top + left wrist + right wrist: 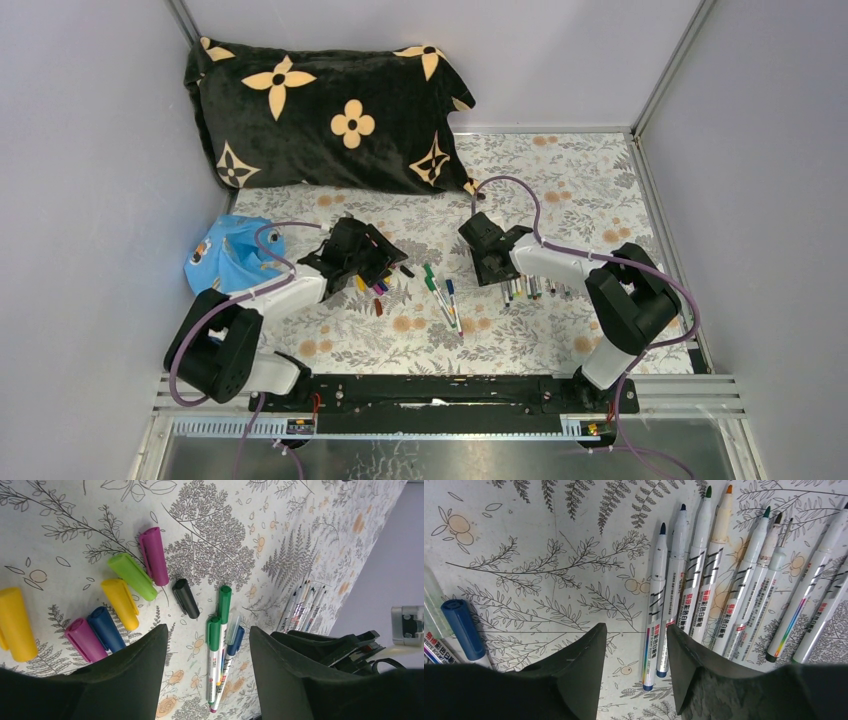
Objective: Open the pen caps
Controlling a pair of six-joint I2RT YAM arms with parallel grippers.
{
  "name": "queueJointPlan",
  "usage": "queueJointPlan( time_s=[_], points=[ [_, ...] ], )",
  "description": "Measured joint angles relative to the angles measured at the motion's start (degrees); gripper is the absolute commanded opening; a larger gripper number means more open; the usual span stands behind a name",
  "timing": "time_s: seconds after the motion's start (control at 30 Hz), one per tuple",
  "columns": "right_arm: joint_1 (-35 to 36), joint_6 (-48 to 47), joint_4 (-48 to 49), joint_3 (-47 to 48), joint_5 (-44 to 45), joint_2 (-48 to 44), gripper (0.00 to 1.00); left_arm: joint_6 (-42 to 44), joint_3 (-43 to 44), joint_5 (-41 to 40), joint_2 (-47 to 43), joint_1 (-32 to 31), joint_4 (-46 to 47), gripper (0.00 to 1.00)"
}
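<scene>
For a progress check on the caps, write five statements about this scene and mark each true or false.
1. A loose black cap lies on the table. True.
2. Both hands are shut on pens. False: the left hand and right hand stand open, holding nothing.
3. The row of pens by the right hand shows bare tips. True.
4. Every pen is uncapped. False: a green-capped pen and a blue-capped pen have caps on.
5. The pillow is white. False: the pillow is black with tan flowers.
</scene>
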Motion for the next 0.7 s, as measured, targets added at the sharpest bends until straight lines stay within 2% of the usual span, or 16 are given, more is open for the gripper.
queueJointPlan(
  time_s=[0.33, 0.7],
  points=[
    [1.01, -1.66, -3.56, 3.43, 0.76, -5.33, 0.57, -0.94, -0.07, 0.02, -2.80, -0.35, -0.11, 0.68],
    [10.71, -0.81, -4.07, 3.02, -2.73, -6.36, 0.56, -1.68, -2.32, 0.04, -6.67, -0.42, -0.35, 0.67]
  ],
)
